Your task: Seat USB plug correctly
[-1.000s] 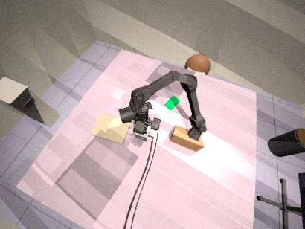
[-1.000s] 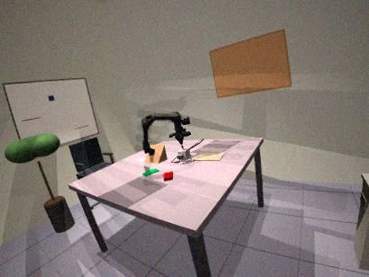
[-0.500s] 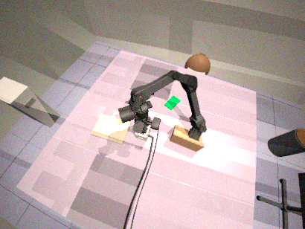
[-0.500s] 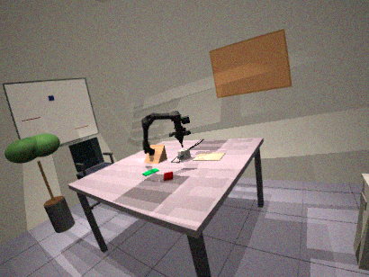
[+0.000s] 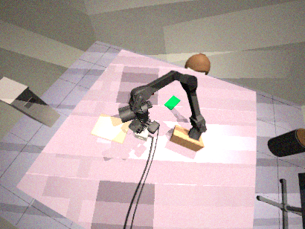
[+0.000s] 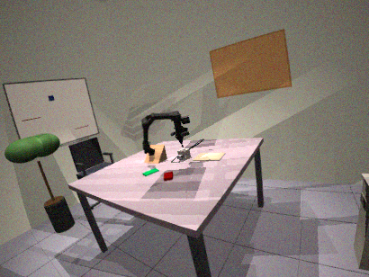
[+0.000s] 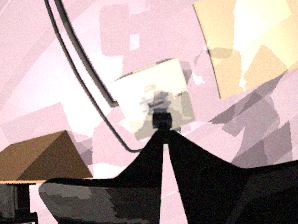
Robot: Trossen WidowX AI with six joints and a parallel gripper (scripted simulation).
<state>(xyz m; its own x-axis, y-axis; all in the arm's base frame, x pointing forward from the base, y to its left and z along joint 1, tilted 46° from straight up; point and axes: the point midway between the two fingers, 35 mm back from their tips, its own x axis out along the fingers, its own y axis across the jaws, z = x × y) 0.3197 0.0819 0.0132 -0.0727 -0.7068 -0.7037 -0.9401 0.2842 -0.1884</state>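
Note:
The pale power cube (image 5: 141, 136) (image 6: 184, 155) (image 7: 175, 80) stands on the pink table (image 5: 193, 175) (image 6: 121, 189). In the wrist view it looks turned at an angle, with a blurred grey patch on its top. My gripper (image 6: 182, 145) (image 7: 164, 135) is shut on the dark USB plug (image 7: 162, 120), at the near part of the cube's top. The fingers hide part of the plug. I cannot tell how deep the plug sits, which way round it is, or whether it is in the socket. In the top view the arm covers the fingertips.
Two dark cables (image 5: 139, 182) (image 7: 82, 65) run beside the cube. A wooden wedge block (image 5: 186, 140) (image 6: 157, 154) (image 7: 40, 157) stands by the arm's base. A yellow sheet (image 5: 108, 130) (image 6: 211, 156) (image 7: 250, 45) lies on the cube's other side. A green piece (image 5: 172, 102) (image 6: 150, 172) and red block (image 6: 168, 175) lie farther off.

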